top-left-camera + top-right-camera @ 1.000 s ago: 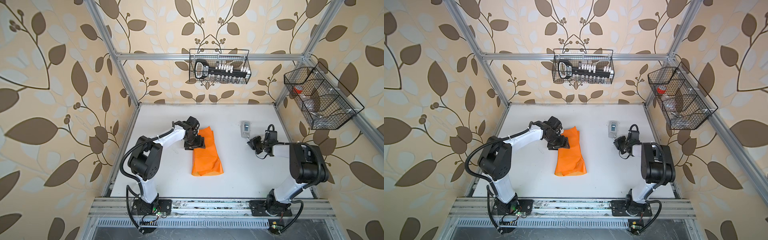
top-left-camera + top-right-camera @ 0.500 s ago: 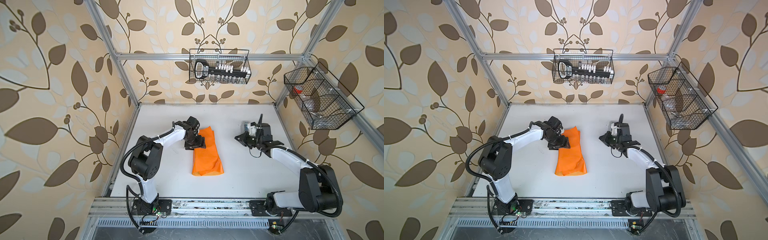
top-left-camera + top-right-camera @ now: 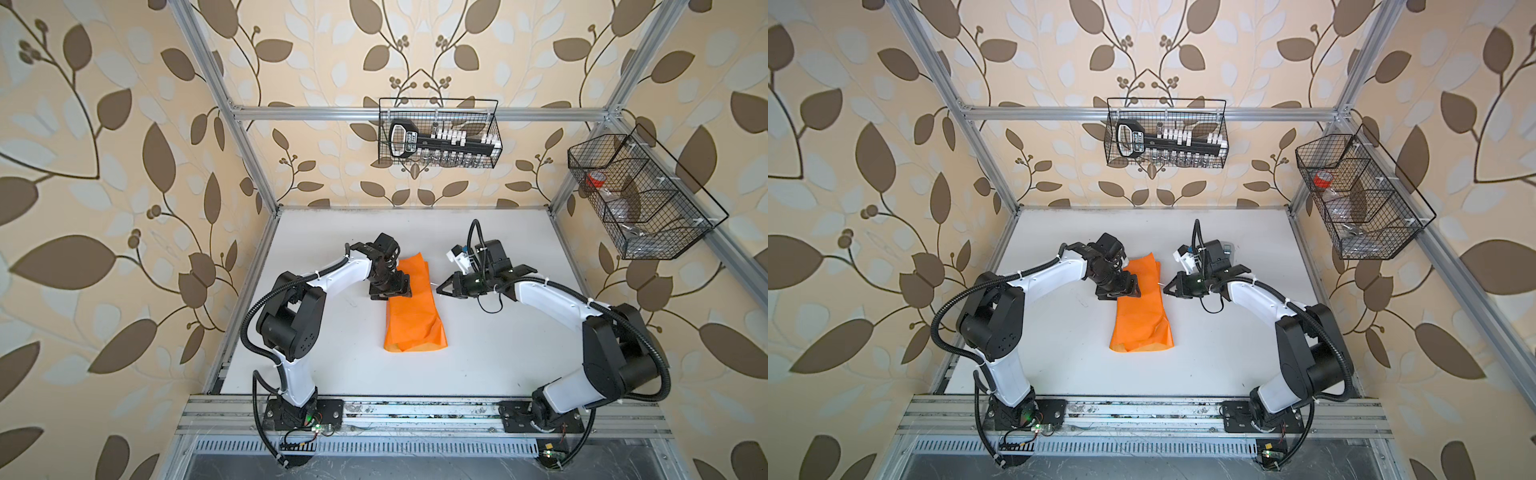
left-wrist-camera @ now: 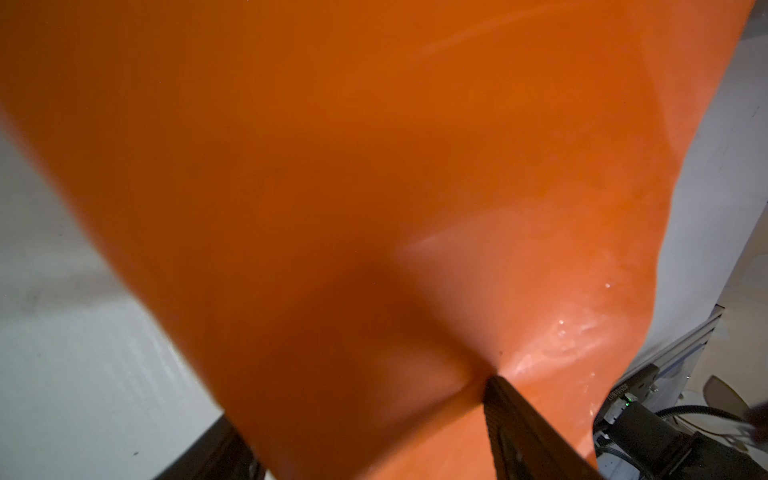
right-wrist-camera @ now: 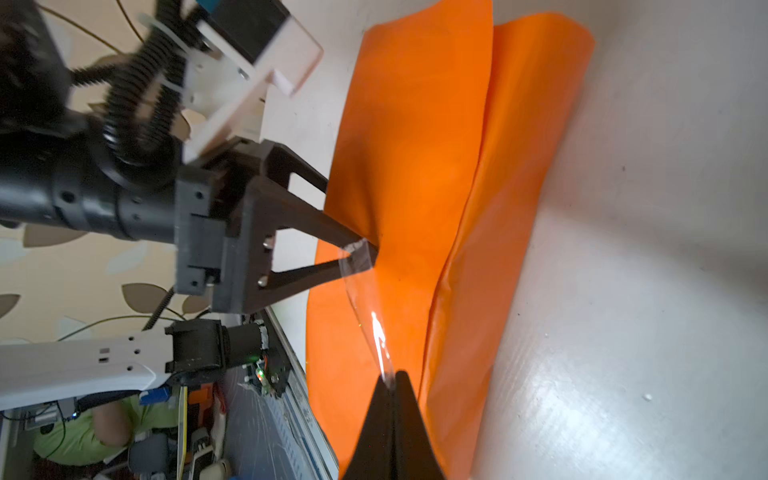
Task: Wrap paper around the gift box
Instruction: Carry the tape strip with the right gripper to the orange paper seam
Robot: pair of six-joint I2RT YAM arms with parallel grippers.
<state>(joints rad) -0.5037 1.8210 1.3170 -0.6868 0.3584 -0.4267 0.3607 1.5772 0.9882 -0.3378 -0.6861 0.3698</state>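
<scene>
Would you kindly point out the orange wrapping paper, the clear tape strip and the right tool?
orange wrapping paper (image 3: pixel 415 316): in a top view, middle of its upper face.
clear tape strip (image 5: pixel 373 322): right wrist view, mid-length of the strip.
right tool (image 5: pixel 392 376): right wrist view, between its closed fingertips.

1. One bright orange glossy wrapping-paper sheet (image 3: pixel 413 316) is lying here.
2. Two black parallel grippers are showing: left gripper (image 3: pixel 390 294), right gripper (image 3: pixel 437 289).
3. Two black wire mesh baskets (image 3: pixel 438 99) (image 3: pixel 673 245) are hanging.
4. One clear tape strip (image 5: pixel 365 299) is showing.
</scene>
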